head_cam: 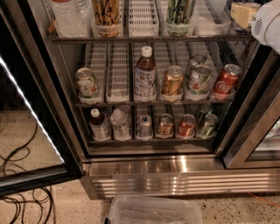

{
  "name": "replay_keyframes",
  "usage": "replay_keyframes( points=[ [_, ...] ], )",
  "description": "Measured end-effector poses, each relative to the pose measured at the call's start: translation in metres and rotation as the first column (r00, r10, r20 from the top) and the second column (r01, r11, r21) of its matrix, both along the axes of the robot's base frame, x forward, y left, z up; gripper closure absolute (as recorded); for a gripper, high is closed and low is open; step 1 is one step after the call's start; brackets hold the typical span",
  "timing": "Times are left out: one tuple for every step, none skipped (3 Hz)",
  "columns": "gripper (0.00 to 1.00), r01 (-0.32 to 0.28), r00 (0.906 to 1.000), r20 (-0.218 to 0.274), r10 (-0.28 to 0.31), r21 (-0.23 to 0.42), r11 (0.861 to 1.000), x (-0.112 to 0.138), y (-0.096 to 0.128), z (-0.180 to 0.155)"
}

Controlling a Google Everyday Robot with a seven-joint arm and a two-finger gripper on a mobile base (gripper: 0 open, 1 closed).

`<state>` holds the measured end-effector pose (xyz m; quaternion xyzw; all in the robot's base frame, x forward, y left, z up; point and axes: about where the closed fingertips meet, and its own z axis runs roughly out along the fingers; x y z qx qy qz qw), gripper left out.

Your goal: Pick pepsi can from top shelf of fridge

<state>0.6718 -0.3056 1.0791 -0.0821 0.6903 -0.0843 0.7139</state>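
The fridge (175, 175) stands open in front of me. Its top shelf (144, 38) carries white slotted lane trays, a clear bottle (70, 15), a tan-and-black can (106, 15) and a green-and-black can (179, 13). A blue pepsi can shows partly; it is behind my gripper. My gripper (245, 14) is at the top right corner, at top-shelf height by the fridge's right side, a pale yellowish part on a white arm housing (267, 22). It touches nothing that I can see.
The middle shelf holds a green-and-white can (86, 83), a tea bottle (145, 72), a gold can (171, 81) and a red Coca-Cola can (226, 79). Bottles and cans fill the lowest shelf. The glass door (30, 109) stands open left. Cables (22, 192) and a clear bin (153, 212) lie on the floor.
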Motion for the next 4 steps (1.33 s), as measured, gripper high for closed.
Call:
replay_keyframes(
  points=[
    [0.73,0.000,1.0000,0.000,0.000,0.000,1.000,0.000,0.000,0.000],
    [0.96,0.000,1.0000,0.000,0.000,0.000,1.000,0.000,0.000,0.000],
    [1.00,-0.021,0.9993,0.031,0.021,0.017,1.000,-0.007,0.013,0.016],
    [1.00,-0.058,0.9978,0.037,0.055,0.068,0.996,-0.020,0.029,0.028]
  ],
)
